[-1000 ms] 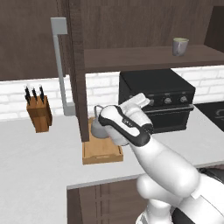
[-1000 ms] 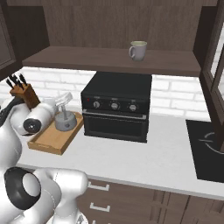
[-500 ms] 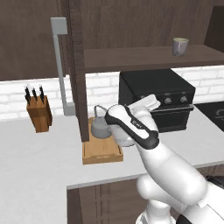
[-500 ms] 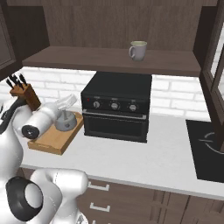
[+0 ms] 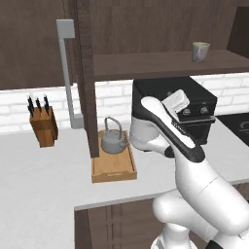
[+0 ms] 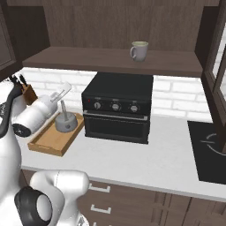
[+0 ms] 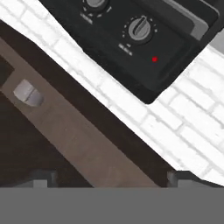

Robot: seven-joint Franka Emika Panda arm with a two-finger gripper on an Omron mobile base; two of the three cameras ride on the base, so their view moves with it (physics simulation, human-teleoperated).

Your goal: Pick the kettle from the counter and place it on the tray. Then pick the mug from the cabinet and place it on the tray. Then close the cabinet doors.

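The grey kettle (image 5: 114, 139) (image 6: 65, 122) stands upright on the wooden tray (image 5: 115, 169) (image 6: 47, 142) on the white counter (image 5: 44, 175). On the shelf of the open dark cabinet (image 5: 160, 62) rests the pale mug (image 5: 200, 51) (image 6: 139, 50) (image 7: 28, 93). My gripper (image 5: 179, 99) (image 6: 65, 88) (image 7: 111, 179) hangs above the counter in front of the black oven, right of the kettle and well below and left of the mug. Its fingertips (image 7: 41, 178) stand wide apart, open, with nothing between them.
A black toaster oven (image 5: 194, 104) (image 6: 118, 108) (image 7: 144, 39) sits under the shelf. The left cabinet door (image 5: 85, 78) hangs open beside the tray, its grey handle (image 5: 66, 73) facing out. The right door (image 6: 216, 66) is open too. A knife block (image 5: 42, 125) stands left, a cooktop (image 6: 212, 150) right.
My arm has lifted off the kettle and swung up and to the right, towards the oven and shelf. The kettle stays on the tray, now fully uncovered.
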